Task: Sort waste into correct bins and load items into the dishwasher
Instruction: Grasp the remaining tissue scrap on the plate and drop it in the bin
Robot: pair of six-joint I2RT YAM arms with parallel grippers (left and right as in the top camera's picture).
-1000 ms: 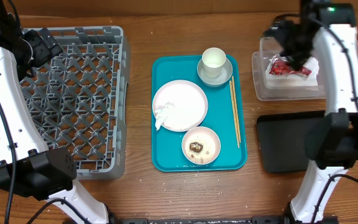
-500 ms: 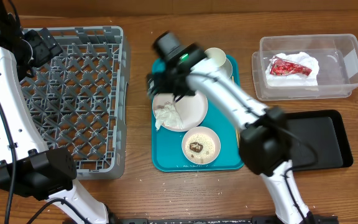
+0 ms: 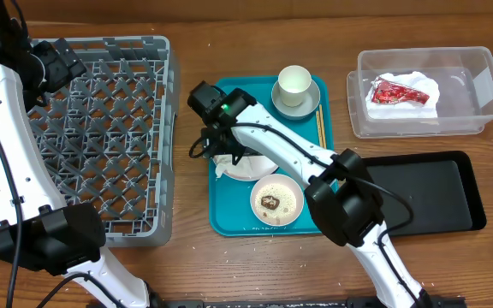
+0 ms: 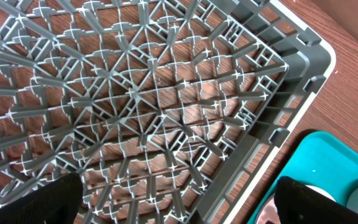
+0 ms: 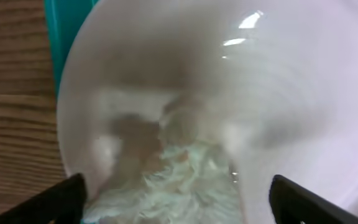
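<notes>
My right gripper [image 3: 223, 151] is open and hangs low over the left side of the large white plate [image 3: 255, 169] on the teal tray [image 3: 229, 214]. A crumpled white napkin [image 3: 223, 168] lies on the plate between its fingers; the right wrist view shows the gripper [image 5: 179, 202], napkin [image 5: 179, 180] and plate [image 5: 278, 93] blurred and close. A red wrapper on white paper [image 3: 399, 91] lies in the clear tub [image 3: 478, 94]. The black tray [image 3: 426, 192] is below it. My left gripper [image 3: 58, 64] is open above the grey dish rack [image 3: 84, 145], also seen in the left wrist view [image 4: 179, 199].
A white cup [image 3: 294, 80] stands on a saucer [image 3: 308, 104] at the tray's far end. A small dish [image 3: 285, 195] holds a brown food bit. Chopsticks [image 3: 323, 154] lie along the tray's right side. The rack's grid [image 4: 135, 93] fills the left wrist view.
My right arm swung from the clear tub across to the teal tray and came down over the napkin on the large plate. The red wrapper stays in the tub. The left arm is still.
</notes>
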